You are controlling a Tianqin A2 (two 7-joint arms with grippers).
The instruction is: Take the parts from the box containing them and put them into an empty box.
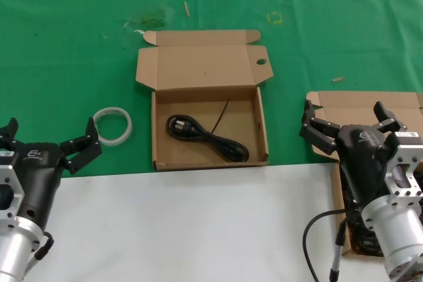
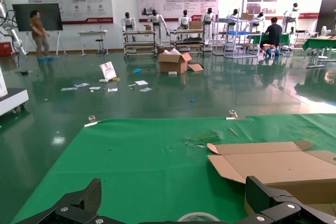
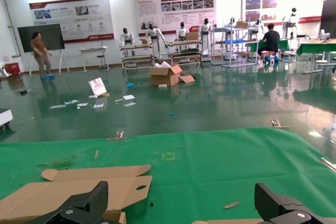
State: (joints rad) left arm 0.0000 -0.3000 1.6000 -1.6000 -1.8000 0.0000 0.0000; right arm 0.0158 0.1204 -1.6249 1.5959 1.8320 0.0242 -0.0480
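While the right gripper (image 1: 344,123) hovers with its fingers spread wide and nothing between them, it sits above the open lid of the brown cardboard source box (image 1: 370,107) at the right side of the green mat (image 1: 79,51), where black cords (image 1: 357,232) show partly hidden beneath the right arm. The left gripper (image 1: 49,143) is likewise spread apart and empty, low at the left, just beside the white tape ring (image 1: 112,125). Between the arms, the centre box with the holed lid tab (image 1: 261,62) stands open with one black power cord (image 1: 206,138) lying on its floor.
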